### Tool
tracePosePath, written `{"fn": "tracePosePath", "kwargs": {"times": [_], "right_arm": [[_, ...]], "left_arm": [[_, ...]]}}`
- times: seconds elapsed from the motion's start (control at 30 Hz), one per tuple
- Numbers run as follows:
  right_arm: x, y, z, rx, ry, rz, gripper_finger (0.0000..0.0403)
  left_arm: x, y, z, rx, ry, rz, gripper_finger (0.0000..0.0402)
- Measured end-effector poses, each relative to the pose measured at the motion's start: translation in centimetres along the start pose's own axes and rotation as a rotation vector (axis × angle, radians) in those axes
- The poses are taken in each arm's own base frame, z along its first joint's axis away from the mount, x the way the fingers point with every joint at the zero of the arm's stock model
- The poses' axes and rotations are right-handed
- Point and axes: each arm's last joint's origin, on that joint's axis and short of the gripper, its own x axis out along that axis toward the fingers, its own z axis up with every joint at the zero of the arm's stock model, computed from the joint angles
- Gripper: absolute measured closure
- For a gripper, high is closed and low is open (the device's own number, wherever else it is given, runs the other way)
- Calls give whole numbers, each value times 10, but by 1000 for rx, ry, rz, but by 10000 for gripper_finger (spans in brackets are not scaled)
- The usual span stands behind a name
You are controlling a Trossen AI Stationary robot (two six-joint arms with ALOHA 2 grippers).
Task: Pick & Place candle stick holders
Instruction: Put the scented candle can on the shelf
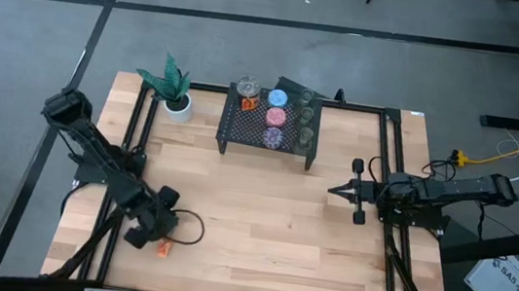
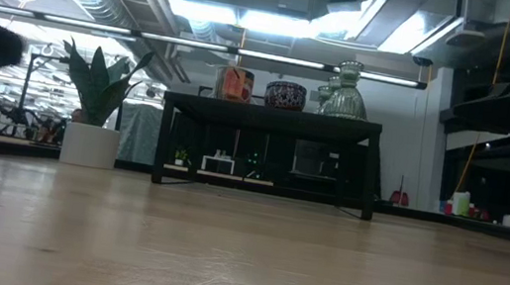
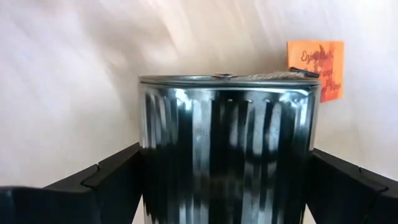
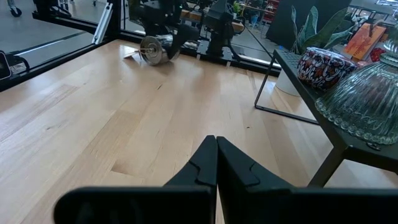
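Even overhead light, soft shadows
Ceiling strip lights (image 2: 282, 21) glare in the low view (foreground bench (image 2: 237, 270) soft); the silvery holder (image 3: 227, 146) mirrors streaks, wood behind it motion-blurred.
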Motion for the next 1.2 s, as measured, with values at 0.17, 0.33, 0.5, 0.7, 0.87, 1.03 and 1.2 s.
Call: {"fn": "tracePosePath", "kwargs": {"times": [0.17, 0.33, 0.5, 0.7, 0.87, 1.03, 1.2], "right_arm": [[0, 0, 0, 0, 0, 0, 400], [0, 0, 0, 0, 1, 1, 400], [0, 0, 0, 0, 0, 0, 400], [0, 0, 0, 0, 0, 0, 400], [0, 0, 0, 0, 0, 0, 400], [0, 0, 0, 0, 0, 0, 400], [0, 0, 0, 0, 0, 1, 400]], "left_arm": [[-1, 26, 20, 55, -129, 51, 48], [-3, 53, 41, 141, -297, 87, 48], [4, 72, 61, 142, -426, 128, 48], [24, 77, 80, 122, -519, 138, 48], [30, 68, 85, 20, -559, 186, 48], [28, 57, 81, -46, -566, 268, 48], [22, 53, 81, -94, -605, 360, 48]]}}
